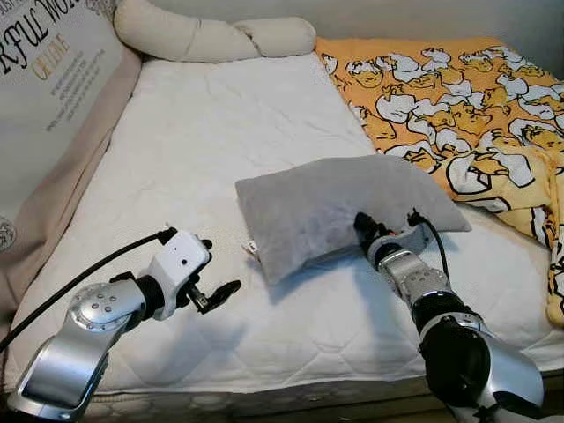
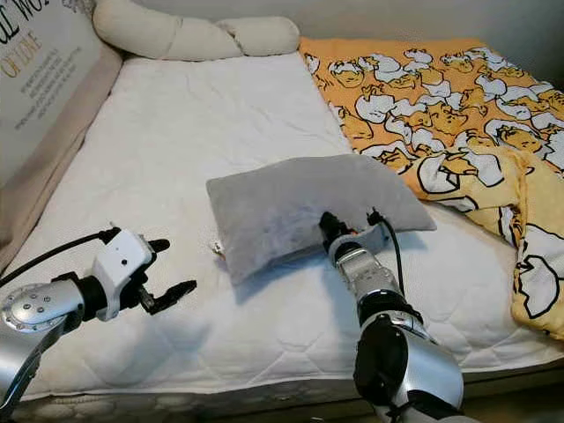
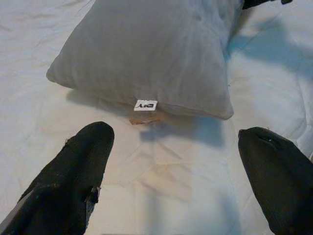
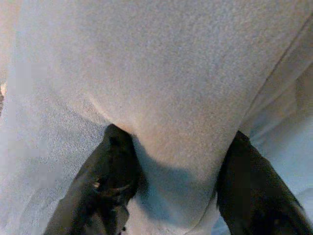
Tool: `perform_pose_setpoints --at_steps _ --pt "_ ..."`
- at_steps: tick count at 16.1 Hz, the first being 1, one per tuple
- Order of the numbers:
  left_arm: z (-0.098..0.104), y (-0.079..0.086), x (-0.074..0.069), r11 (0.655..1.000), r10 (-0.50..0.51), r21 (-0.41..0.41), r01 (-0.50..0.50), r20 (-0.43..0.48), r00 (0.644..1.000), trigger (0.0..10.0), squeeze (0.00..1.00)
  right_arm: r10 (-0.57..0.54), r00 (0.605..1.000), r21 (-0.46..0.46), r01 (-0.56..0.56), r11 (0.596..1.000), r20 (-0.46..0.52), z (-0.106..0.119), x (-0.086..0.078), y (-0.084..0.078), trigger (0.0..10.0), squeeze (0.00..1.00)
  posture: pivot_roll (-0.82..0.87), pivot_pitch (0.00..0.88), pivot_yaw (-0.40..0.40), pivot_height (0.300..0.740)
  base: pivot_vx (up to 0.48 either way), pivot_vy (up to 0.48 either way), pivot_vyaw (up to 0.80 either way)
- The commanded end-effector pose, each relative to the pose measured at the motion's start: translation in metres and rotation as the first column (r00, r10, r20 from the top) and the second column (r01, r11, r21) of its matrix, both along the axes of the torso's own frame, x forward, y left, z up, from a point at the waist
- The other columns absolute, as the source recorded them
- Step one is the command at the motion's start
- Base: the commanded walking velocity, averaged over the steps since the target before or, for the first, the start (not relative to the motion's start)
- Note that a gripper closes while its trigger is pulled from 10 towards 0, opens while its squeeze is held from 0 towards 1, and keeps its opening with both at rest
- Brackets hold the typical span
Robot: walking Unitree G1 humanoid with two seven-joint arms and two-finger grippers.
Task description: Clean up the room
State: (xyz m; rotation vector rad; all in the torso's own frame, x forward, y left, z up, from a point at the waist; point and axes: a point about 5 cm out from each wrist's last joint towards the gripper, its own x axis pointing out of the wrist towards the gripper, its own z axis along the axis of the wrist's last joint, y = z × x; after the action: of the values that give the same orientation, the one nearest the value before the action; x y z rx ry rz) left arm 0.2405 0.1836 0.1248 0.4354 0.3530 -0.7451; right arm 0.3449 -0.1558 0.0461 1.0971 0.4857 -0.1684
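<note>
The right gripper [image 1: 368, 231] reaches forward, jaws pinching the soft grey rectangular pillow [image 1: 339, 207] on the white quilted mattress [image 1: 220, 132]; the left gripper [image 1: 216, 293] hovers nearby, jaws wide.

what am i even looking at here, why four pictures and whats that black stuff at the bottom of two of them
A humanoid robot is tidying a bed. The top two pictures come from the two eyes of its head camera; the other two from a camera on each wrist, so the black shapes are each pincer's own fingers. On the white mattress lie a grey pillow, a duck-print blanket and a long cream bolster. The right pincer has pinched the pillow's edge between its fingers. The left pincer hovers open beside the pillow.
</note>
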Motion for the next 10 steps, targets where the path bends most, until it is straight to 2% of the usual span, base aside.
perform_pose_setpoints --at_steps 1,10 --pt "0.0032 -0.0023 0.0019 1.0 -0.026 0.012 0.026 0.009 1.0 10.0 0.0 -0.01 1.0 -0.012 0.011 1.0 0.011 0.0048 0.0037 -0.0042 0.0 0.0 0.06 0.0 0.006 0.74 0.0 0.0 0.0" --pt "0.0039 -0.0013 0.0043 1.0 -0.02 0.008 0.02 0.008 1.0 10.0 0.0 -0.026 0.999 -0.054 0.028 0.998 0.025 0.0114 0.0085 -0.0118 0.0 0.0 0.06 0.0 0.003 0.74 0.0 0.0 0.0"
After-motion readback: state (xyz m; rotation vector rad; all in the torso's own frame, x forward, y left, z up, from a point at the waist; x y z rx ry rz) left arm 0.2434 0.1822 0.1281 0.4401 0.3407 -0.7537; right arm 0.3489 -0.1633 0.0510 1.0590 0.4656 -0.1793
